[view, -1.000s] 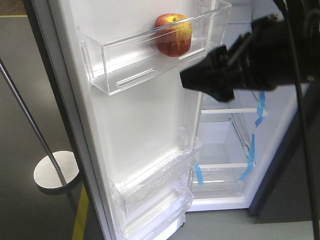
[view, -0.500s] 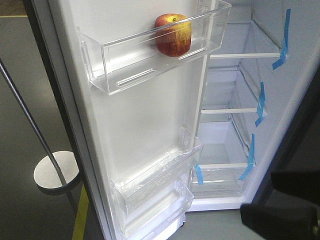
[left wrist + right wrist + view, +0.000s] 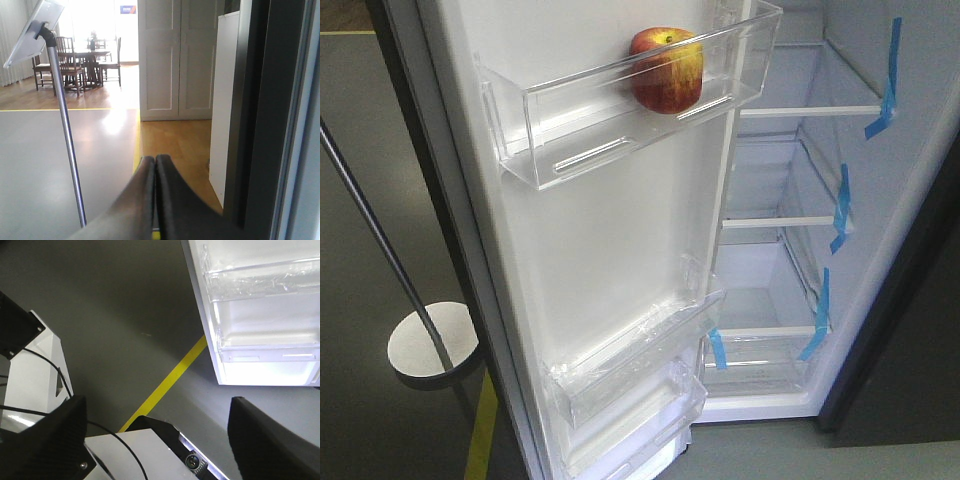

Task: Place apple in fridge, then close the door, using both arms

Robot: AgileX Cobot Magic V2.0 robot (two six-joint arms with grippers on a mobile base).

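Arms visible only from wrist cameras. Fridge [image 3: 775,170] top cut off. Apple [image 3: 666,69] in upper bin [image 3: 575,125] of open door [image 3: 610,245]. Left gripper [image 3: 155,160] pressed together, level, beside dark door edge. Right gripper [image 3: 157,412] spread wide, pointing floorward.

A slim metal pole [image 3: 380,225] rises from a round white base [image 3: 432,345] on the grey floor [image 3: 360,120] at left, with a yellow floor line [image 3: 480,430] running just beside the base. At its top the pole carries a tilted board [image 3: 34,31]. Far behind, a dining table with wooden chairs [image 3: 82,60] stands on sunlit wooden flooring [image 3: 180,145], left of white double doors [image 3: 175,60].
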